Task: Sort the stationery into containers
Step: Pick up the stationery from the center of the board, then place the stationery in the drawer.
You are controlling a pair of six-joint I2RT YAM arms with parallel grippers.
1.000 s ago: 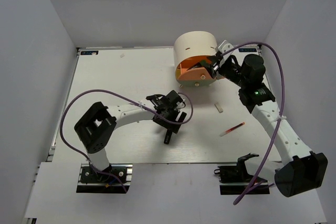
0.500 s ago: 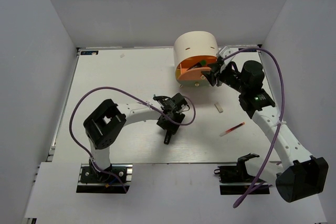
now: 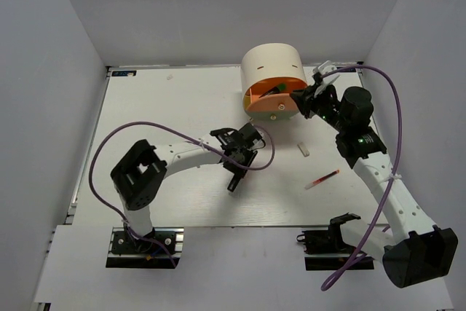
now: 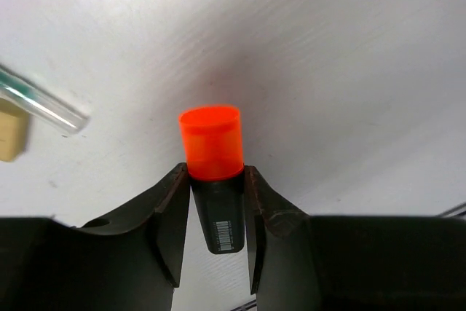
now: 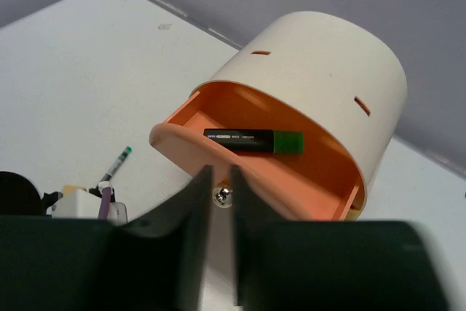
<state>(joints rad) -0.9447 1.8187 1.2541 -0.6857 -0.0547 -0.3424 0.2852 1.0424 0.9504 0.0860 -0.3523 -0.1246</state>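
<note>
**Asker:** Where is the orange-capped highlighter now?

**Me:** In my left gripper, on the near side of the cream drum and well apart from it. The fingers pinch the black barrel just behind the cap, so the cap sticks out ahead of them. I judge that grip will let it drop lengthways into the orange drawer.

**Asker:** Is the drawer ready?

**Me:** It stands pulled out of the drum on its near side. A green-ended highlighter already lies along its floor.

**Asker:** And your right gripper?

**Me:** It sits just off the drawer's front. Its fingers are drawn close with a thin slot between them, and the knob shows through that slot. I cannot tell whether they touch the knob.

**Asker:** What else is left?

**Me:** A pale pen and a tan eraser lie on the table near my left gripper. A red pen lies further from the drum, on its near right.

**Asker:** What has changed in the last second?

**Me:** My right fingers have moved only slightly and are still at the drawer's front. My left gripper has carried its highlighter slightly nearer the drum.
</note>
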